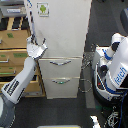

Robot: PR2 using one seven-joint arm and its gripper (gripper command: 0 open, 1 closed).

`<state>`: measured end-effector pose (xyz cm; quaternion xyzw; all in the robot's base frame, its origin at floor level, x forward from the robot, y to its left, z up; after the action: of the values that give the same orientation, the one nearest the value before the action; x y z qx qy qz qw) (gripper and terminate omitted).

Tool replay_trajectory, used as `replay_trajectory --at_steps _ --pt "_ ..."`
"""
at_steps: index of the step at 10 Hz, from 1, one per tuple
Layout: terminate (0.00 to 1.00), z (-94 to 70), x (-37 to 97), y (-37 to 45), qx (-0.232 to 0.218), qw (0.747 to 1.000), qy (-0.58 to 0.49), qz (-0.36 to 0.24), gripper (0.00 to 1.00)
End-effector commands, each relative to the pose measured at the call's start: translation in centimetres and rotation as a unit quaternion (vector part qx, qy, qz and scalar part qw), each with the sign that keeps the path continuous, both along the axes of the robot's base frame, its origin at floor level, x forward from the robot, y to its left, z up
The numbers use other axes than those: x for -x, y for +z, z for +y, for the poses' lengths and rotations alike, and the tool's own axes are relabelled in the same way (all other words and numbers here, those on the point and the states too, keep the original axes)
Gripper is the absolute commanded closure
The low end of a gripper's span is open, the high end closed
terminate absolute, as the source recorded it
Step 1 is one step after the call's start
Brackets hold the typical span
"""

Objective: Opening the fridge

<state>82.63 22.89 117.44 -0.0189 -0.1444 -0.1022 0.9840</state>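
One grey-and-white robot arm (15, 90) reaches up from the lower left corner, its metal gripper (36, 49) at the left edge of the tall white fridge (62, 30) (whether the jaws clasp anything I cannot tell). Below sit two drawers with curved silver handles (60, 63). Left stands a tan wooden cabinet (12, 50); right, a white-and-blue robot (114, 65).

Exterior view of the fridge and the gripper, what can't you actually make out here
- The fridge: its top is cut off by the upper edge of the exterior view.
- Fridge interior: not visible, since the upper door faces the camera.
- The gripper: too blurred to tell whether its jaws are open or closed on the door's edge.
- The sticker: too small to read.
- The wooden cabinet: partly hidden behind the arm and cut off at the view's left.
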Motion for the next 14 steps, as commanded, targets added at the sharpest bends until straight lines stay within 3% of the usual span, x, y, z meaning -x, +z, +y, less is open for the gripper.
replay_trajectory --at_steps 1,10,13,14 --pt "0.00 3.2 -5.2 -0.3 -0.005 0.999 0.035 0.041 0.00" --pt "0.00 6.8 -8.5 -4.5 -0.004 0.996 0.062 0.063 0.00" --pt "0.00 8.0 -9.0 -7.0 0.023 0.994 0.060 0.093 0.00" --pt "0.00 8.0 -9.0 -7.1 0.026 0.993 0.060 0.093 1.00"
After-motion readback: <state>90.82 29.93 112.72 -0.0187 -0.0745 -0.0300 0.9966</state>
